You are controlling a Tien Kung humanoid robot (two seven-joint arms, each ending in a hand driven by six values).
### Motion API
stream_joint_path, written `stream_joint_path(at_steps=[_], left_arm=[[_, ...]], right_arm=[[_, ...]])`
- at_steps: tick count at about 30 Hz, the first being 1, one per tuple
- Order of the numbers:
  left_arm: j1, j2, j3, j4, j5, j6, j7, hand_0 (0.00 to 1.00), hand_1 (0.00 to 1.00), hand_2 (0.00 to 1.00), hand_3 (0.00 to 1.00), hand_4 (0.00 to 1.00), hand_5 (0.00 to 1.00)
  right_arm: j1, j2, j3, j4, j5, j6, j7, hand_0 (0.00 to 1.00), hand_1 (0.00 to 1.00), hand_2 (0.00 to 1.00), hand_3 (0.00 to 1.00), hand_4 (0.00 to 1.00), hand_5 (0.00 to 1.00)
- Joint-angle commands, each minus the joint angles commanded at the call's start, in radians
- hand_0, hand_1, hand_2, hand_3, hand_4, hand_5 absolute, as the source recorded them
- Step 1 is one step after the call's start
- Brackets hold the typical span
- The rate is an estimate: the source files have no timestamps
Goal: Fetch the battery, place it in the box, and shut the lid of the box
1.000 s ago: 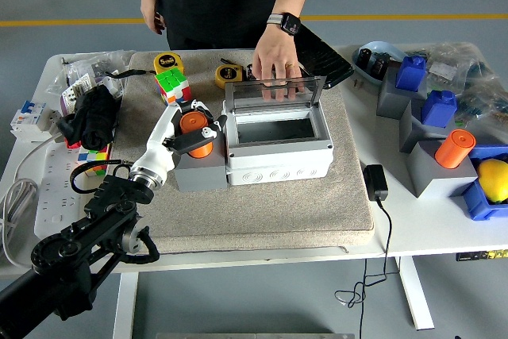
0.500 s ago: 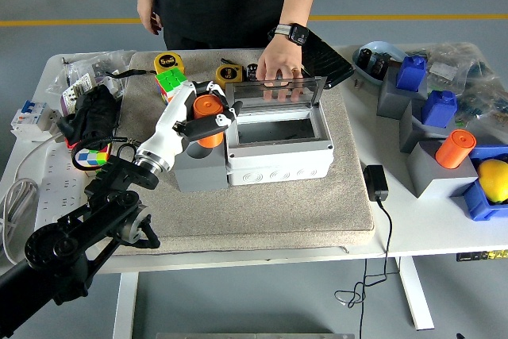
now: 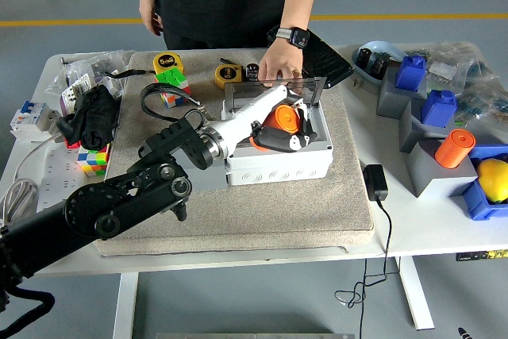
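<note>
1. Left hand (image 3: 279,123): the black left arm (image 3: 135,196) enters from the lower left corner and reaches to the right across the table, its white hand positioned over the opening of the box.
2. Fingers (image 3: 287,140): curled around the orange battery, pinching it between thumb and the other digits.
3. Battery (image 3: 282,119): an orange cylinder, held in the left hand directly above the open box; whether it touches the box interior cannot be told.
4. Box (image 3: 279,163): a light grey rectangular enclosure resting on the beige mat (image 3: 317,212) near the table centre.
5. Lid (image 3: 274,89): transparent, hinged at the far side of the box and standing upright, open.
6. Person's hand (image 3: 278,63): reaches from the far side, a watch (image 3: 292,36) on the wrist, fingers resting on the far top edge of the lid.
7. Grey stand (image 3: 202,174): just left of the box, largely hidden by the arm.
8. Two yellow tape measures (image 3: 167,62) and a colour cube (image 3: 171,82): at the far left part of the mat.
9. Right side of the white table (image 3: 413,228): grey holders carrying blue blocks (image 3: 439,106) and a second orange cylinder (image 3: 454,148); a yellow object (image 3: 494,179) sits in a blue tray at the right edge.
10. Black adapter (image 3: 375,182): lies just right of the mat, its cable hanging over the near edge.
</note>
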Motion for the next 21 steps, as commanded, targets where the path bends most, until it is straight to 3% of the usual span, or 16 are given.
stream_joint_path(at_steps=[12, 21], left_arm=[[-0.105, -0.106, 0.066, 0.144, 0.129, 0.004, 0.08, 0.217, 0.162, 0.152, 0.171, 0.075, 0.002], [-0.131, -0.108, 0.085, 0.239, 0.182, 0.026, 0.111, 0.223, 0.167, 0.158, 0.187, 0.13, 0.002]], right_arm=[[-0.005, -0.008, -0.018, 0.0, 0.009, -0.001, -0.002, 0.726, 0.667, 0.653, 0.598, 0.998, 0.615], [-0.012, -0.004, -0.003, 0.004, -0.004, -0.005, 0.004, 0.726, 0.666, 0.653, 0.598, 0.998, 0.615]])
